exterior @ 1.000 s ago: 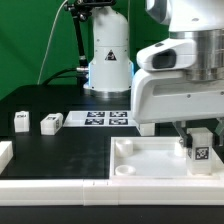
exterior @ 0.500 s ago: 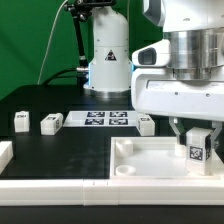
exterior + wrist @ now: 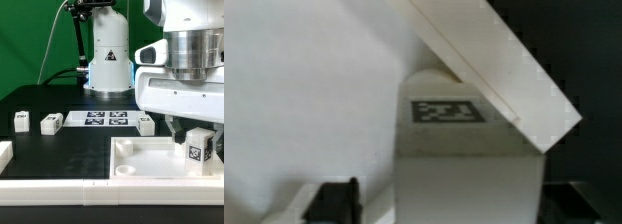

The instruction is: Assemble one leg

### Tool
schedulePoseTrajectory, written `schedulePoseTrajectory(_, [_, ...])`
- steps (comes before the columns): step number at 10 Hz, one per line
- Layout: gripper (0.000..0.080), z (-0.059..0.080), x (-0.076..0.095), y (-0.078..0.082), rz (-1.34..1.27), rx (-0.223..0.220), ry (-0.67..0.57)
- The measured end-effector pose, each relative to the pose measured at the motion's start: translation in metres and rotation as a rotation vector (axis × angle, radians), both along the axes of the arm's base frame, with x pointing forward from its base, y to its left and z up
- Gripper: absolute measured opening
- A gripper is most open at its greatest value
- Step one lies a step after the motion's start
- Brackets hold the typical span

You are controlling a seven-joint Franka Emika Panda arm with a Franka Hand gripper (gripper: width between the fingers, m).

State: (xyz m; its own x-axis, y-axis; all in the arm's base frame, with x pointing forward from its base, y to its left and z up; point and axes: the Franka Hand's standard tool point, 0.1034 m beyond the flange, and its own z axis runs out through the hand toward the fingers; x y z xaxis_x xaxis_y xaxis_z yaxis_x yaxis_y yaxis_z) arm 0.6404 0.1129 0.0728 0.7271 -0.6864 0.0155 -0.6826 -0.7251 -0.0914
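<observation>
A black worktop (image 3: 60, 145) carries a furniture kit, and the large white robot arm (image 3: 185, 60) fills the exterior view's right, reaching down over a white square tabletop (image 3: 140, 165) that lies like a shallow tray with raised edges. Directly beneath the hand (image 3: 196, 128) stands the leg (image 3: 197, 148), a stubby white post with a black-and-white tag facing the camera, sitting upright in the tabletop's corner. The hand's fingers (image 3: 173, 127) flank the top of the leg and are opening to let go of it. The wrist view shows the tagged leg (image 3: 455, 135) pressed close against the tabletop's slanting wall (image 3: 491, 65). Well away from the hand, beyond the tabletop, lie the marker board (image 3: 105, 118) and three spare legs: one (image 3: 145, 124) near the board's end, two more (image 3: 51, 122) (image 3: 20, 121) farther off. The likely risk is a crooked seating: if the leg is tilted or off its socket, turning or pressing could jam it against the wall, slip it through the fingers, or drag the unsecured tabletop across the worktop. Letting go too early could leave it loose and ready to topple.
</observation>
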Motion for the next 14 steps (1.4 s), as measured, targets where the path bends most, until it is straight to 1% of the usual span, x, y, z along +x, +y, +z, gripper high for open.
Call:
schedulePoseTrajectory(1, [0.0523,-0.0001,-0.0004,0.0021,0.067,-0.006,-0.003])
schedulePoseTrajectory(2, [0.0619,-0.0003,-0.0011,0.0046,0.176,-0.013,-0.008])
schedulePoseTrajectory(3, [0.0619,-0.0003,-0.0011,0.0063,0.296,-0.020,-0.016])
schedulePoseTrajectory(4, [0.0645,-0.0003,-0.0014,0.0075,0.386,-0.026,-0.021])
schedulePoseTrajectory(5, [0.0648,-0.0004,-0.0018,0.0098,0.448,-0.030,-0.025])
schedulePoseTrajectory(6, [0.0648,-0.0002,-0.0012,0.0104,0.588,-0.053,-0.035])
schedulePoseTrajectory(8, [0.0649,0.0006,0.0005,0.0111,0.787,-0.100,-0.046])
schedulePoseTrajectory(9, [0.0649,0.0007,0.0009,0.0097,0.881,-0.114,-0.048])
schedulePoseTrajectory(11, [0.0649,0.0003,-0.0002,0.0064,1.018,-0.120,-0.040])
schedulePoseTrajectory(13, [0.0649,0.0001,0.0000,0.0057,1.035,-0.122,-0.041])
schedulePoseTrajectory(14, [0.0527,0.0001,0.0000,0.0058,1.016,-0.119,-0.041])
